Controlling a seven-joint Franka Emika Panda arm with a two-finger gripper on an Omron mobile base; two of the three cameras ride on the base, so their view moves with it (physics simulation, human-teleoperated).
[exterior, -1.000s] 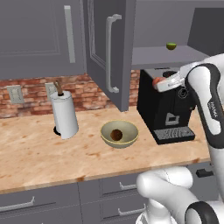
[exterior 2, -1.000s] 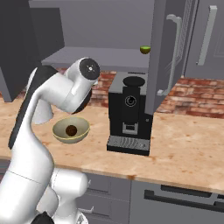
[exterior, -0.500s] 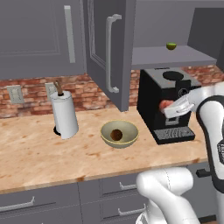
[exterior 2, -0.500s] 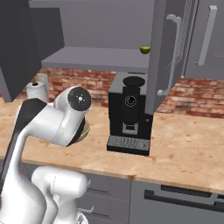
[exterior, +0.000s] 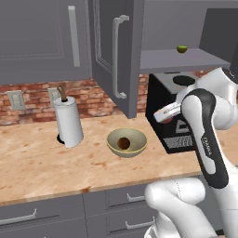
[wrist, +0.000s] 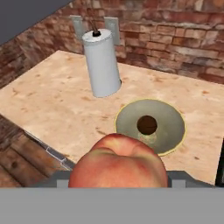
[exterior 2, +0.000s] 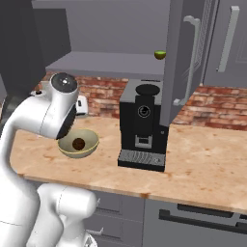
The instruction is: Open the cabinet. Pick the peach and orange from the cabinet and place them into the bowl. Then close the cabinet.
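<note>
The peach (wrist: 119, 161), pink-red with a paler patch, fills the foreground of the hand view, and my gripper (wrist: 119, 177) is shut on it. Beyond it on the counter lies the olive-tan bowl (wrist: 151, 124) with the brownish orange (wrist: 147, 124) inside. In the left base view my gripper (exterior: 166, 113) hangs in front of the coffee machine, to the right of and above the bowl (exterior: 126, 142) and its orange (exterior: 123, 142). The cabinet stands open, its door (exterior: 116, 56) swung out over the counter. The bowl (exterior 2: 78, 144) also shows beside my arm in the right base view.
A small green fruit (exterior: 181, 49) lies on the cabinet shelf (exterior: 186, 60). A black coffee machine (exterior: 169, 118) stands right of the bowl and a paper-towel roll (exterior: 68, 121) to its left. A brick wall backs the counter, and drawers run below its front edge.
My arm has come down from near the cabinet shelf and moved left toward the bowl, carrying the peach. The bowl and orange have not moved.
</note>
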